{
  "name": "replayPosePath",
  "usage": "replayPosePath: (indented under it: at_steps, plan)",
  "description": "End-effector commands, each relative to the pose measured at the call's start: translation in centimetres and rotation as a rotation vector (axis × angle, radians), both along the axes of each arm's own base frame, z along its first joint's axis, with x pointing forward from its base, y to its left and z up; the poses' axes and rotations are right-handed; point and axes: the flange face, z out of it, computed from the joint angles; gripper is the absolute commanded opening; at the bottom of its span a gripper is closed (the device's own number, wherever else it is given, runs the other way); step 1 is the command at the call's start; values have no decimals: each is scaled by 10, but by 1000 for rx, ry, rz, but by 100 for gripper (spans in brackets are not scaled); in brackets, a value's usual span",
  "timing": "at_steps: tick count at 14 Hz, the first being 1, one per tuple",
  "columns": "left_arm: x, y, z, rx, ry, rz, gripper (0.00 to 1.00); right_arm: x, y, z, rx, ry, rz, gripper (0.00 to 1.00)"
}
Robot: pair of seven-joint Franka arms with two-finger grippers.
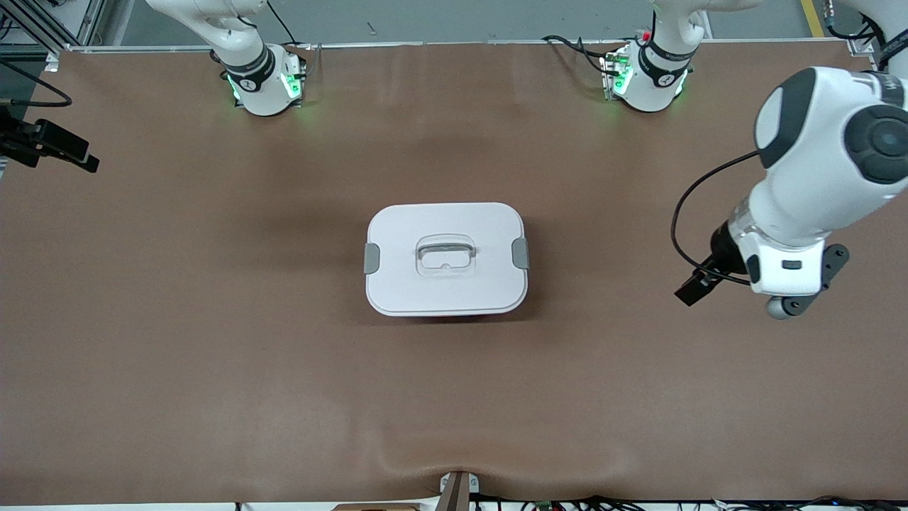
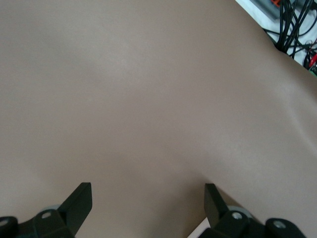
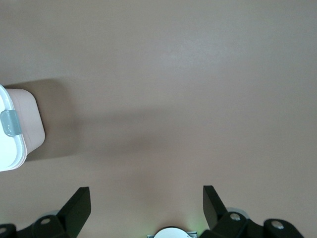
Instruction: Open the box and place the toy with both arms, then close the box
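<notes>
The box [image 1: 445, 259] stands in the middle of the table with its white lid on. Both grey clips [image 1: 371, 257] sit at the lid's short ends, and the clear handle [image 1: 445, 255] lies flat in its recess. In the right wrist view one corner of the box [image 3: 27, 121] shows its pink wall and one clip. My left gripper [image 2: 147, 191] hangs open over bare table toward the left arm's end, well apart from the box. My right gripper [image 3: 146, 193] is open and empty, high over the right arm's end of the table, away from the box. The toy is out of view.
The brown table cover [image 1: 213, 341] is bare all around the box. My black right gripper with its cable [image 1: 50, 142] reaches in at the right arm's end. Cables [image 2: 292, 25] lie past the table's edge in the left wrist view.
</notes>
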Motion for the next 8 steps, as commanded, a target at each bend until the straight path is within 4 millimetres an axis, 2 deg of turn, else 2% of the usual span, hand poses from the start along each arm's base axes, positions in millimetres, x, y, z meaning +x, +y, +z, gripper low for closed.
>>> replayPosePath:
  at_steps: [1, 6, 8]
  plan:
    - [-12, 14, 20, -23, 15, -39, 100, 1, 3, 5, 9, -1, -8, 100]
    - [-50, 24, 73, 8, 45, -113, 100, 1, 1, 4, 9, 0, -13, 100]
    - [-65, 39, 87, 22, 81, -158, 100, 1, 0, 4, 9, 2, -14, 100]
